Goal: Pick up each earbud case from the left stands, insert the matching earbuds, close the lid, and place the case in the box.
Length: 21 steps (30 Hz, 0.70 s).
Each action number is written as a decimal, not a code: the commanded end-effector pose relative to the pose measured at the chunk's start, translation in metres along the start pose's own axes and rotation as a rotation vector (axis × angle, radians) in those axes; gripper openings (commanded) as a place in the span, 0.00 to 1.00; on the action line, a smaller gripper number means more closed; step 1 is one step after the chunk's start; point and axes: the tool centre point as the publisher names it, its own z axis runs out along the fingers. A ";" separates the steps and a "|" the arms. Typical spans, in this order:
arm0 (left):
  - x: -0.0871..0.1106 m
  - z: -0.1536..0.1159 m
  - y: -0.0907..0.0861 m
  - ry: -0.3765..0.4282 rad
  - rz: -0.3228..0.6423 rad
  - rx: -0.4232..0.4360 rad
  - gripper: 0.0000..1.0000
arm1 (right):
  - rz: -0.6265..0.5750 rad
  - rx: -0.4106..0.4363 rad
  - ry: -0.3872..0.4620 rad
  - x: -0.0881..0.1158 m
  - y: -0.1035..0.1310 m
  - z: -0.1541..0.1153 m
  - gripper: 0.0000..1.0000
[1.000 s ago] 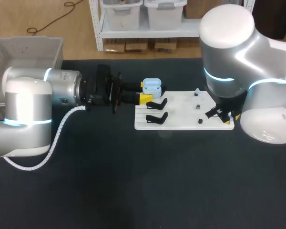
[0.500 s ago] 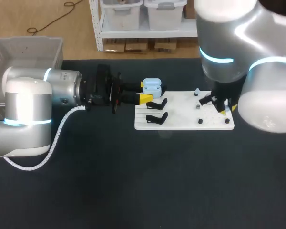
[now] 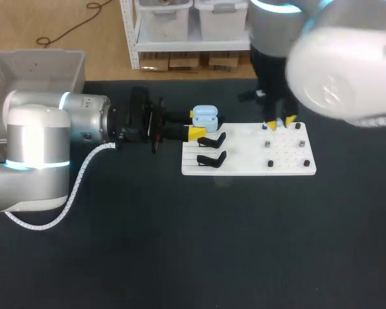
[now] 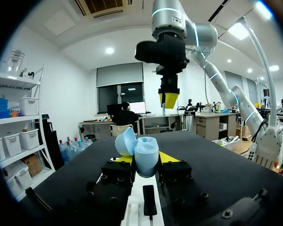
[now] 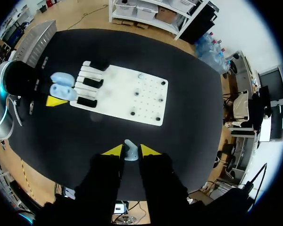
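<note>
A pale blue earbud case (image 3: 205,116) with its lid open sits between the yellow tips of my left gripper (image 3: 198,123), over the far left corner of the white board (image 3: 244,153). In the left wrist view the case (image 4: 146,153) is clamped by both fingers of that gripper (image 4: 145,159). My right gripper (image 5: 131,150) hangs high above the table, shut on a small pale blue earbud (image 5: 130,153). In the head view, the right gripper (image 3: 280,123) shows over the board's far edge.
Three black stands (image 3: 211,140) (image 3: 211,159) stand on the board's left part. Small dark pegs (image 3: 270,164) dot its right part. A grey basket (image 3: 32,67) sits at the table's far left corner.
My right arm has risen and swung from the board's front right corner toward its far edge, carrying the earbud. The left arm and the case have stayed still.
</note>
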 end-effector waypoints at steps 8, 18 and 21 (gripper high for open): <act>0.013 0.006 -0.014 -0.009 -0.004 0.010 0.00 | -0.031 0.034 0.134 -0.016 0.036 -0.006 0.00; 0.017 0.007 -0.021 -0.009 -0.014 0.008 0.00 | -0.033 0.029 0.126 -0.017 0.036 -0.005 0.00; 0.017 0.007 -0.021 -0.009 -0.014 0.008 0.00 | -0.033 0.029 0.126 -0.017 0.036 -0.005 0.00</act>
